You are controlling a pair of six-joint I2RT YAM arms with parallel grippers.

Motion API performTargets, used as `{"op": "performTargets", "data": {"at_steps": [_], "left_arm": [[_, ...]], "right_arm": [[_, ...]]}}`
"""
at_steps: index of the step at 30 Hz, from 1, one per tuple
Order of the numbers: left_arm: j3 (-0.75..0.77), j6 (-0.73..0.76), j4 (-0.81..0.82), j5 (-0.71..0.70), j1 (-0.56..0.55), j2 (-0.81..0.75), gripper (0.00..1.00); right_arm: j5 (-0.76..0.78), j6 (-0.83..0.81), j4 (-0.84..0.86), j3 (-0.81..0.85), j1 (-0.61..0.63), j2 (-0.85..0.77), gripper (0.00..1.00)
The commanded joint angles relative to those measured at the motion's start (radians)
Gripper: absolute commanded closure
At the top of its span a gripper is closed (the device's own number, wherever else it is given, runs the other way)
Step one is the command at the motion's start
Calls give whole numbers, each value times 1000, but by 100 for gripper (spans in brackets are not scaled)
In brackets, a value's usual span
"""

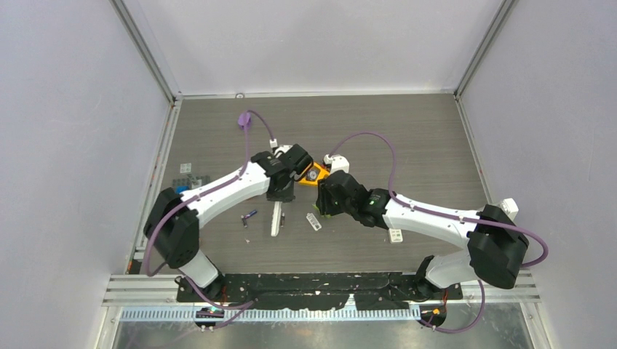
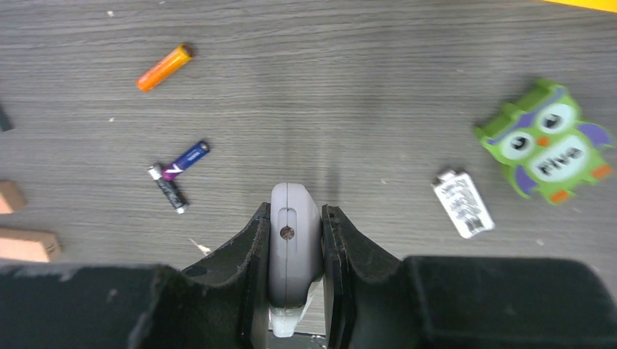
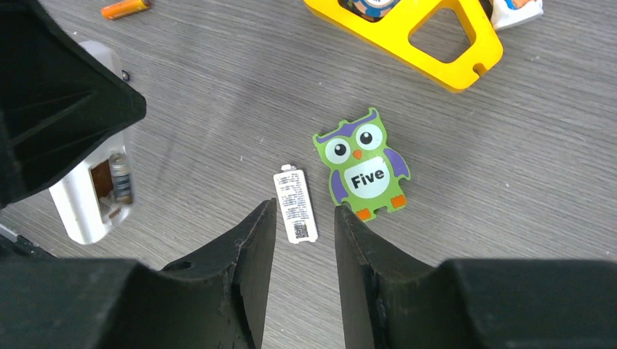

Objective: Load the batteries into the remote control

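On the dark grey wood-grain tabletop (image 2: 378, 80), the loose batteries lie left of the remote. The orange cylindrical battery (image 2: 166, 67) is the farthest of them. Nearer, the purple cylindrical battery (image 2: 185, 158) and the dark cylindrical battery (image 2: 171, 193) touch at one end, forming a V. Right of them, the left arm's jaws are closed on the white plastic remote control (image 2: 293, 247), pressing on both of its sides. The right wrist view shows the remote's back compartment open, with one battery seated inside (image 3: 120, 178). Further right lies a small white rectangular cover with a printed label (image 3: 295, 206). The right arm's jaws stand open well above the table, holding nothing. A green owl-shaped toy block marked "Five" (image 3: 361, 166) lies just right of the cover, and a yellow plastic triangular frame (image 3: 429, 36) sits beyond it.
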Motion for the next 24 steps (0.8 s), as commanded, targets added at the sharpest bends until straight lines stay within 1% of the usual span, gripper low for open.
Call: {"op": "performTargets", "data": {"at_steps": [1,6,10,12,15,19,24], "left_arm": [[67,-35,-109,-153,-13,51,100],[99,-41,-124,-171,-11,90,100],[94,-48,-139,-202,6,45,100],[68,-61,-147,-222,25,-11,100],[10,-70,-144,-242,60,-147,100],[-58,-65,-137,-251,90,-304,100],[-112,-60,-136,-242,97,-422,100]], "right_arm": [[9,25,17,2,3,-14,57],[-45,36,31,6,2,17,54],[-108,13,22,55,3,84,49],[-131,-3,5,95,6,136,49],[-139,-28,-32,173,18,221,47],[-74,-42,-71,263,45,306,46],[-6,-18,-142,336,63,403,54]]}}
